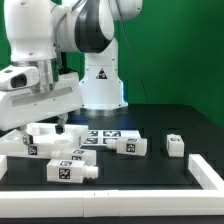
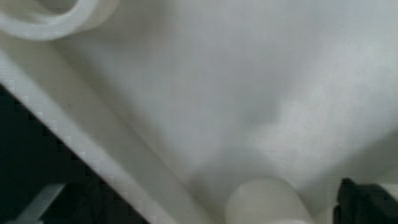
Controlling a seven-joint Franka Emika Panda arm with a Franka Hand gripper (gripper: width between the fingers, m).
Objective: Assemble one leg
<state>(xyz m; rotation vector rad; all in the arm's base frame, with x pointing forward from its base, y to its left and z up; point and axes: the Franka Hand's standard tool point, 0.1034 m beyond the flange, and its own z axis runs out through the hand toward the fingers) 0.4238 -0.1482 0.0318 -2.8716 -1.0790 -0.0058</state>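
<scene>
Four legs lie on the black table in the exterior view: two (image 1: 70, 171) near the front, one (image 1: 128, 146) in the middle and one (image 1: 175, 145) toward the exterior view's right. My gripper (image 1: 62, 124) is low at the exterior view's left, over a larger white part (image 1: 40, 138) with tags. The wrist view is filled by a flat white panel (image 2: 196, 90) with a raised rim and a round hole (image 2: 50, 15). My gripper (image 2: 205, 205) is open, its dark fingertips (image 2: 370, 198) wide apart. A rounded white stub (image 2: 267, 203) shows between them, untouched as far as I can tell.
The marker board (image 1: 104, 133) lies flat behind the legs. A white rail (image 1: 205, 172) runs along the table's front and the exterior view's right corner. The arm's white base (image 1: 100, 85) stands behind, against a green backdrop.
</scene>
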